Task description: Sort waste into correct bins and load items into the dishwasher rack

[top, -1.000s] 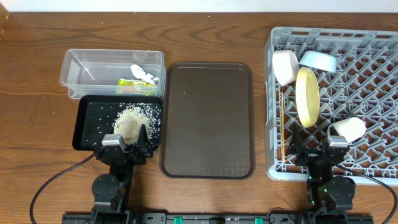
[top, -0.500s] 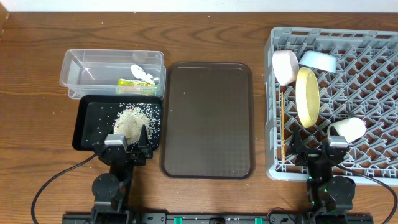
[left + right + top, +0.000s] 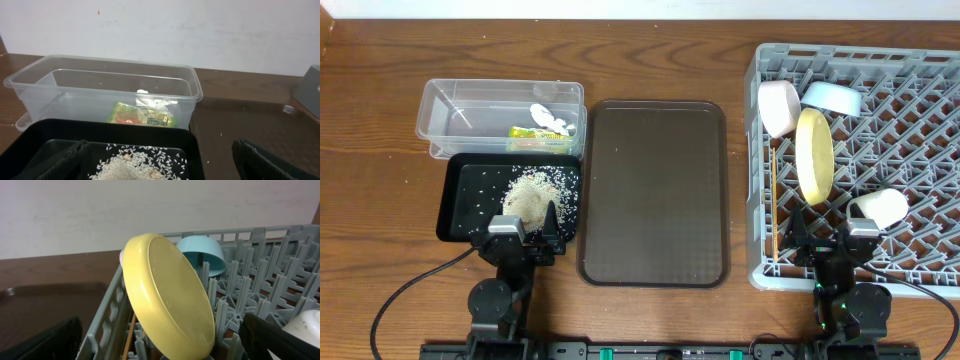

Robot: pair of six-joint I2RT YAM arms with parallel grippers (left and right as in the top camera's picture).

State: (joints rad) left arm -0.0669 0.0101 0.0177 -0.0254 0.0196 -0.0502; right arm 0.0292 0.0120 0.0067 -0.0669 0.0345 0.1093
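— Anything changed since a second ago?

— Nothing I can make out. The left hand (image 3: 160,150) still hangs over the near edge of the black tray (image 3: 460,205), its fingers spread wide with nothing between them. The right hand (image 3: 160,325) stays at the near edge of the dishwasher rack (image 3: 920,120), also spread wide and empty.

— And the waste?

— Where it was. The snack wrapper (image 3: 535,132) and the white tissue (image 3: 548,116) lie in the clear tub (image 3: 450,115), at its right end. The rice grains (image 3: 530,195) sit heaped in the black tray, with a few scattered around the heap.

— The dishes?

— All in the rack, unmoved. The yellow plate (image 3: 814,155) stands on edge, tilted. The pinkish-white bowl (image 3: 779,107) and the light blue bowl (image 3: 832,97) are behind it by the far left corner. The pale cup (image 3: 880,207) lies on its side nearer the right hand. The chopsticks (image 3: 775,210) run along the left wall.

— Between bins and rack?

— The brown serving tray (image 3: 655,190) rests on the counter (image 3: 370,200).
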